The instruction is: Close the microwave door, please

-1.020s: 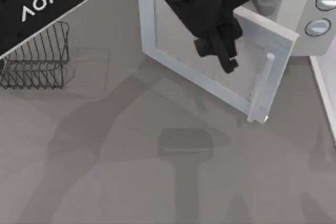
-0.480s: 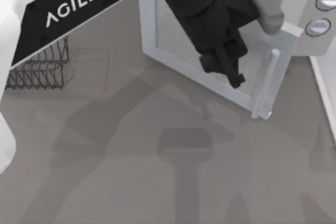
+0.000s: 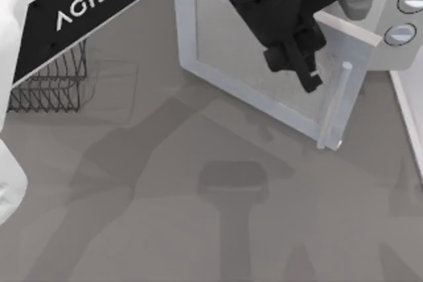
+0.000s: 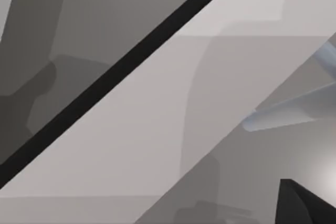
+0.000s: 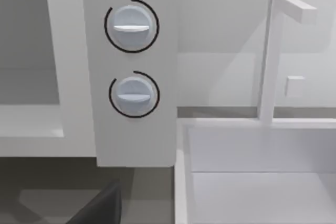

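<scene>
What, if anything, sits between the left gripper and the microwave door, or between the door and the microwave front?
Nothing visible. The left gripper is over the microwave door, right by its handle. The door stands partly open, and no object shows between it and the microwave. The wire rack sits far left.

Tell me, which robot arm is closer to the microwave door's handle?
The left one. The left gripper hangs over the microwave door, right beside its bar handle. The right arm is farther back, its wrist camera facing the microwave knobs.
</scene>
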Robot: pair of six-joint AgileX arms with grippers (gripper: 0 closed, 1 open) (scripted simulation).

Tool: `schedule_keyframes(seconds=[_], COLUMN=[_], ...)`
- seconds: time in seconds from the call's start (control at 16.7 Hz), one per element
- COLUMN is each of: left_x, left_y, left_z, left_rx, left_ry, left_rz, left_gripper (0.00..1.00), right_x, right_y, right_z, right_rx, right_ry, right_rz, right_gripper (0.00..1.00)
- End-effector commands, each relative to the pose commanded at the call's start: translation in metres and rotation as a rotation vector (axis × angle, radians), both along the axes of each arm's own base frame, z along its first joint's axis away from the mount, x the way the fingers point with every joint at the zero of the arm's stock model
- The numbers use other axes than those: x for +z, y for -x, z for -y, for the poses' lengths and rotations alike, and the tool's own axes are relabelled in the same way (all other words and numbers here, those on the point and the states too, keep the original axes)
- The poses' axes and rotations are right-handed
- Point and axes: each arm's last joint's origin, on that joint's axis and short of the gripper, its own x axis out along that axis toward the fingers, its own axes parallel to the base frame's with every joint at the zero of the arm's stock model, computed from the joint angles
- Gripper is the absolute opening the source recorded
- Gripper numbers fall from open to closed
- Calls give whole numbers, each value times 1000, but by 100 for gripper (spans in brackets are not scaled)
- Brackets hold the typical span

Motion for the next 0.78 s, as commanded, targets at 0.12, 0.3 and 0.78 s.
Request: schedule_keyframes(seconds=[0.12,0.3,0.78], left_x=[0,-6,-10], left_y=[1,4,4], left_z=[0,5,21], left_rx=[-1,-15,-10], left_ry=[-1,-18,-28], left_rz=[-2,-30,-42], left_gripper=[0,0,0], right_x=[0,0,0], right_y=[0,0,0], right_z=[0,0,0], right_rx=[0,0,0], right_ry=[0,0,0], right_rz=[0,0,0], right_gripper=[100,100,100])
